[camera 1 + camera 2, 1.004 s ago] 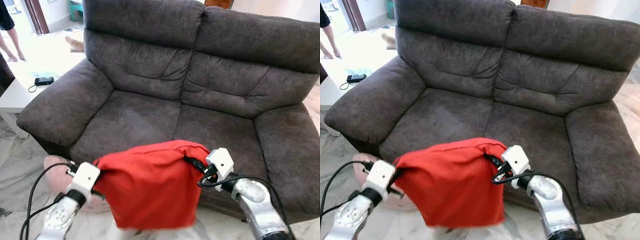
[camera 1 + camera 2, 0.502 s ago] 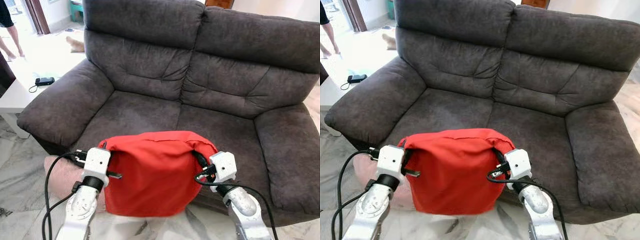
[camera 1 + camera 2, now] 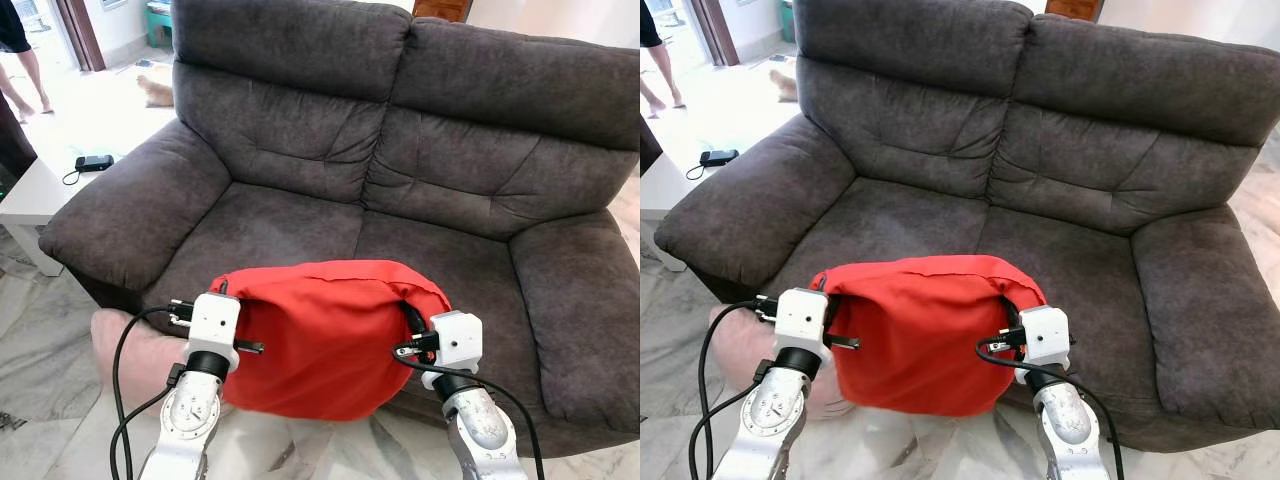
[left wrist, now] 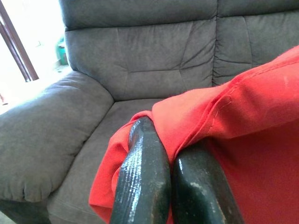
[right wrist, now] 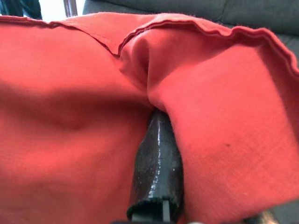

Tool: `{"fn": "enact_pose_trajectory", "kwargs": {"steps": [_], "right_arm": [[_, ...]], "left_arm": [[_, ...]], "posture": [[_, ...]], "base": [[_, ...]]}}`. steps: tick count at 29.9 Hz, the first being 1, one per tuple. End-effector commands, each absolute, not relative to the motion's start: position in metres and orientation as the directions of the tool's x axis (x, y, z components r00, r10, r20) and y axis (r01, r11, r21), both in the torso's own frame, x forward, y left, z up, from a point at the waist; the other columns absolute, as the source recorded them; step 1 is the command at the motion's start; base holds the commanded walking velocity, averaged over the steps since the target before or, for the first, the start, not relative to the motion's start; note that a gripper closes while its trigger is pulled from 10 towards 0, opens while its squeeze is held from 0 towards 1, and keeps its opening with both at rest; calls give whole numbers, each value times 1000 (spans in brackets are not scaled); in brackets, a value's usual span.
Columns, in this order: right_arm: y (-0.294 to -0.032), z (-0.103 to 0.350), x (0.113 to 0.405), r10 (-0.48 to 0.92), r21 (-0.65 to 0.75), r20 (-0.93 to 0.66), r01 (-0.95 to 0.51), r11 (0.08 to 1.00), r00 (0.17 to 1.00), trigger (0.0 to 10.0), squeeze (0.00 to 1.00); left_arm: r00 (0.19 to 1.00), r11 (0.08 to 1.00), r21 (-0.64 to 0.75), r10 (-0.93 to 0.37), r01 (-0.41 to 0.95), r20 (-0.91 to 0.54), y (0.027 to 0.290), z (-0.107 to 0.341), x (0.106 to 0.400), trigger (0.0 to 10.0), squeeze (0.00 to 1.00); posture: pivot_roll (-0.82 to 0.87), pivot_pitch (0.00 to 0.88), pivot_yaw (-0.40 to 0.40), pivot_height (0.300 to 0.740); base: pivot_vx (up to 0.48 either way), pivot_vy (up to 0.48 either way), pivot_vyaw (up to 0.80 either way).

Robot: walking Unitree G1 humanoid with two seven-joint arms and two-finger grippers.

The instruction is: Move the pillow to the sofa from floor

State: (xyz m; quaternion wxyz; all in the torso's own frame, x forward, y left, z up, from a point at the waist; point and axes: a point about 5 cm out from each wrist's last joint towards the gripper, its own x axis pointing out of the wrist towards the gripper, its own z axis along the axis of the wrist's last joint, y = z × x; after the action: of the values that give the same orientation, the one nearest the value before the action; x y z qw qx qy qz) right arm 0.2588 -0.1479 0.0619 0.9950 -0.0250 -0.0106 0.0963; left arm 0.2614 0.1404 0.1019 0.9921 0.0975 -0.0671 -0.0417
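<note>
From the head views, I have the pillow (image 3: 325, 340) hanging between both arms, just in front of the sofa (image 3: 400, 200), its bottom well below the seat's front edge. The left gripper (image 3: 225, 300) pinches one top corner, the right gripper (image 3: 412, 318) the other. If I push forward too low, I judge the pillow will snag on that edge. The seat beyond is bare and wide, armrests well apart.

In the left wrist view, both fingers (image 4: 142, 182) are closed on a fold of red cloth. It's a thin bite and could slip.

In the right wrist view, one finger (image 5: 158, 168) is buried in cloth; the grip looks closed, and the cloth could pull free.
</note>
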Motion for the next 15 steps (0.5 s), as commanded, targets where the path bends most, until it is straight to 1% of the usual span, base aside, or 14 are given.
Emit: {"fn": "enact_pose_trajectory", "kwargs": {"steps": [1,7,15], "right_arm": [[-149,79,264,177,-51,93,-173,984,980,10000,0],[-150,80,267,160,-49,92,-156,987,983,10000,0],[-140,87,271,156,-1,125,-157,988,980,10000,0]], "left_arm": [[972,978,202,-103,60,213,136,121,264,10000,0],[974,976,213,-85,39,210,142,121,266,10000,0],[973,971,235,-86,34,215,142,122,269,10000,0]], "posture": [[66,0,-93,740],[66,0,-87,740],[63,0,-83,740]], "base": [[0,0,0],[0,0,0],[0,0,0]]}}
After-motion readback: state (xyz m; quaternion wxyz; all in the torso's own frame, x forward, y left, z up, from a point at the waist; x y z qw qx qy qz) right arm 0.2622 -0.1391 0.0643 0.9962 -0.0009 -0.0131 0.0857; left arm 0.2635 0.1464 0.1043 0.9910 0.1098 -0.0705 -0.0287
